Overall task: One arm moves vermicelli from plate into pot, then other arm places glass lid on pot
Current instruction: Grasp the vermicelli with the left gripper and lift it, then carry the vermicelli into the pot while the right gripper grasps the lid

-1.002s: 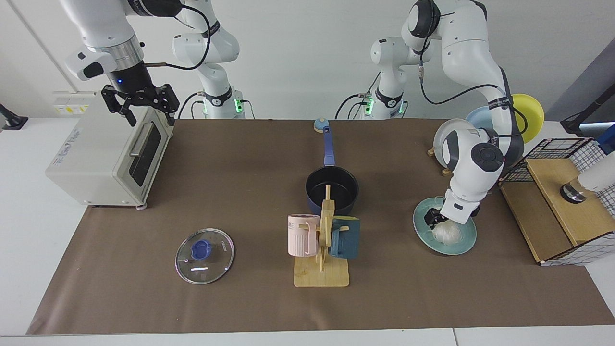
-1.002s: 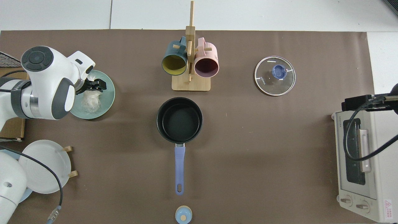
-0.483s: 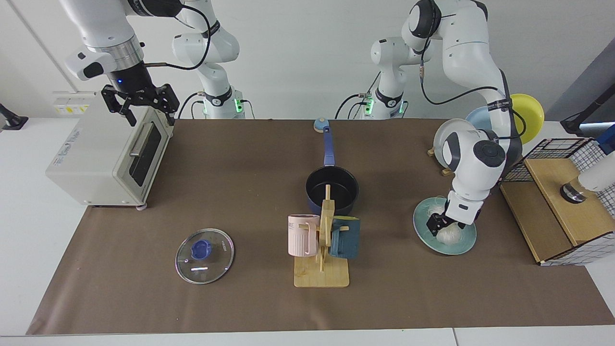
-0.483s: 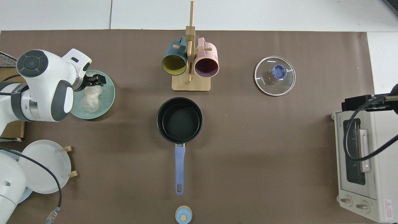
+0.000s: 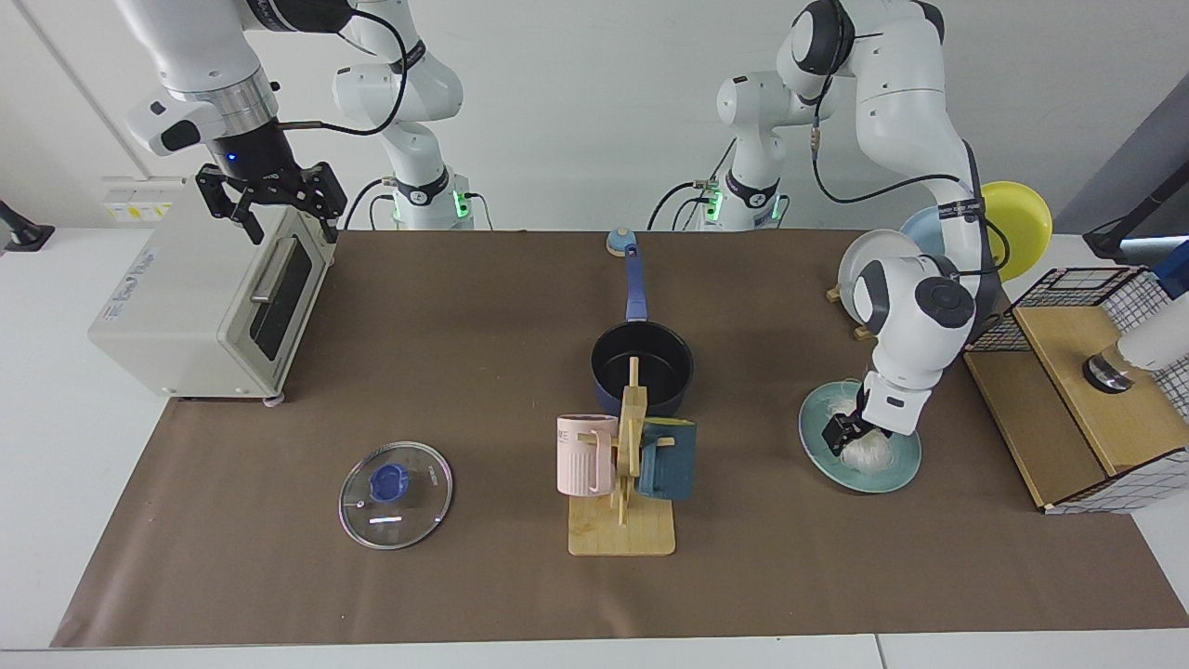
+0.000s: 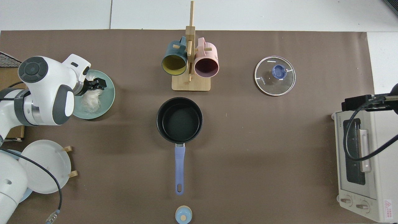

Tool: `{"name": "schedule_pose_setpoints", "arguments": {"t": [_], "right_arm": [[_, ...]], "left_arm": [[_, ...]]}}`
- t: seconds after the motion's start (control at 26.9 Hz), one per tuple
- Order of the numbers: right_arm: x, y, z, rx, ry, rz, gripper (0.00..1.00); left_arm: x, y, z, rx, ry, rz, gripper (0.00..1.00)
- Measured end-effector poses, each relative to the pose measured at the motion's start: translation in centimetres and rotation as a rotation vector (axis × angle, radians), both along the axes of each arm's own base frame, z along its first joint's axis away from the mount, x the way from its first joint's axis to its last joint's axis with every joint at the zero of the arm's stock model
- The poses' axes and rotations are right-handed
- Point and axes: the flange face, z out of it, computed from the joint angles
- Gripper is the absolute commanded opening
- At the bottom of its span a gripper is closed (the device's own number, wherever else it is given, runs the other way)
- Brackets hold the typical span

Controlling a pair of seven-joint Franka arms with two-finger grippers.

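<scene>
The vermicelli (image 5: 871,452) (image 6: 91,101) lies as a white tangle on the teal plate (image 5: 894,476) (image 6: 109,99). My left gripper (image 5: 843,433) (image 6: 99,84) is low over the plate, right at the edge of the bundle, and some threads reach up to it. The dark blue pot (image 5: 643,358) (image 6: 179,119) stands mid-table with nothing inside, its handle pointing toward the arm bases. Near the front edge, the glass lid (image 5: 395,481) (image 6: 275,75) lies flat. My right gripper (image 5: 291,228) waits open, high above the toaster oven.
A toaster oven (image 5: 204,297) sits at one end of the table. A wooden mug rack (image 5: 622,530) with a pink and a dark blue mug stands just in front of the pot. A white plate (image 6: 43,166) on a stand and a wire basket (image 5: 1087,390) flank the teal plate.
The left gripper shifted a little over the plate and came back beside the vermicelli, which has been tugged slightly. The right arm has not moved.
</scene>
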Motion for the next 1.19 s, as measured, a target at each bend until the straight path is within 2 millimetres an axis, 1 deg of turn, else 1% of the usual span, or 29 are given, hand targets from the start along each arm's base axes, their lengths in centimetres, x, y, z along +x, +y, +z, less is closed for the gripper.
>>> {"name": "schedule_pose_setpoints", "arguments": {"t": [0.04,0.15,0.26,0.45,0.48,0.56,0.67,0.82,0.93,1.0,1.08,1.19], "right_arm": [[0.0,0.0,0.0,0.0,0.0,0.0,1.0],[0.0,0.0,0.0,0.0,0.0,0.0,1.0],[0.0,0.0,0.0,0.0,0.0,0.0,1.0],[0.0,-0.4,0.0,0.0,0.0,-0.008,1.0],[0.0,-0.7,0.0,0.0,0.0,-0.014,1.0],[-0.1,-1.6,0.0,0.0,0.001,-0.029,1.0],[-0.3,-2.6,-0.2,0.0,0.014,-0.038,1.0],[-0.4,-3.7,-0.5,0.001,0.031,-0.036,1.0],[-0.1,-3.8,-1.1,0.002,0.041,-0.035,1.0],[0.4,-3.7,-1.9,0.004,0.055,-0.033,1.0],[1.3,-3.6,-3.1,0.015,0.074,-0.031,1.0],[3.1,-3.3,-5.4,0.046,0.106,-0.032,1.0]], "left_arm": [[0.0,0.0,0.0,-0.002,-0.002,0.002,0.01],[0.1,-0.1,0.2,-0.012,-0.009,0.008,0.0],[0.4,-0.1,0.7,-0.038,-0.02,0.028,0.0],[1.1,-0.2,2.3,-0.047,-0.039,0.034,0.0],[1.2,-0.3,2.8,-0.047,-0.036,0.033,0.0],[1.2,-0.6,4.5,-0.046,-0.024,0.027,0.0],[0.8,-1.9,7.9,-0.048,-0.002,0.01,0.0],[-1.0,-4.9,13.2,-0.06,0.013,-0.026,0.0],[-2.8,-7.8,16.2,-0.069,0.037,-0.037,0.0],[-4.0,-10.0,17.7,-0.075,0.048,-0.041,0.0],[-5.1,-12.8,18.7,-0.084,0.052,-0.035,0.0],[-6.9,-17.7,19.3,-0.102,0.058,-0.024,0.0]]}}
